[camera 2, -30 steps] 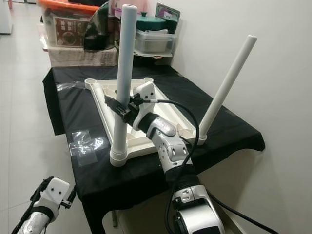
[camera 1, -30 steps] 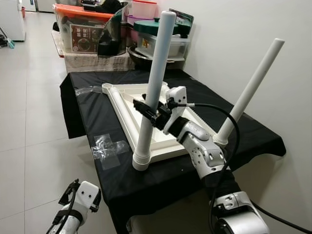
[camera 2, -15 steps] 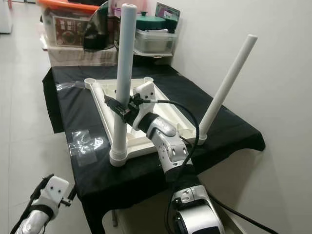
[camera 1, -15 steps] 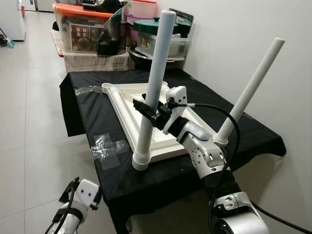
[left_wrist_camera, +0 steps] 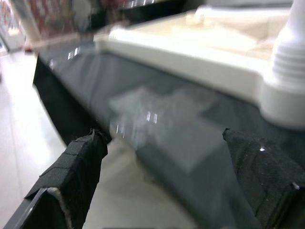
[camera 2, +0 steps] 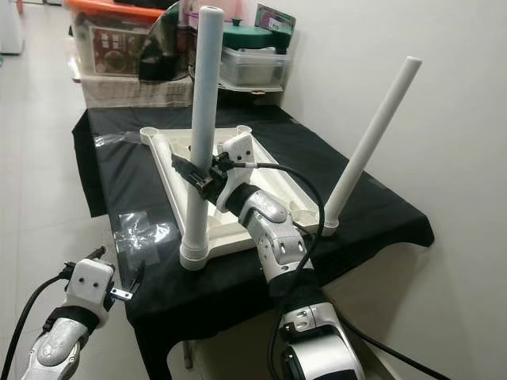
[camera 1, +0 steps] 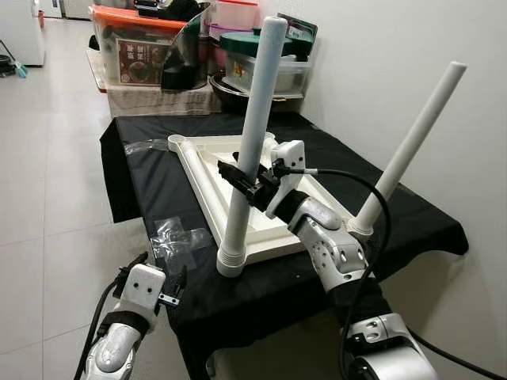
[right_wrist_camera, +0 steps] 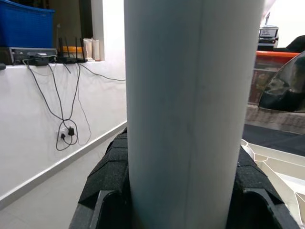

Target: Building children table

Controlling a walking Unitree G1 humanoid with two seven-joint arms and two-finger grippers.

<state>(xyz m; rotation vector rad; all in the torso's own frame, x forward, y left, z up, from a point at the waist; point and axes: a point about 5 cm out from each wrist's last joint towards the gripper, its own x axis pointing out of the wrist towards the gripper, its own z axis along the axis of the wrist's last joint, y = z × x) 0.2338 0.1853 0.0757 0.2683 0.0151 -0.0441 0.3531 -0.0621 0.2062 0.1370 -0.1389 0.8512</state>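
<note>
Right gripper (camera 1: 247, 187): clamped on near table leg (camera 1: 250, 142).
Left gripper (camera 2: 119, 282): fingers wide, empty, beside table edge.
Technique: keep leg vertical; press squarely into tabletop (camera 1: 207, 190) corner socket.

Black-draped table (camera 1: 412, 226); white upside-down tabletop frame (camera 1: 207, 188) lies at centre, clear plastic wrap (camera 1: 178, 237) at its 8 o'clock, another clear piece (camera 1: 142, 146) at 10 o'clock.
</note>
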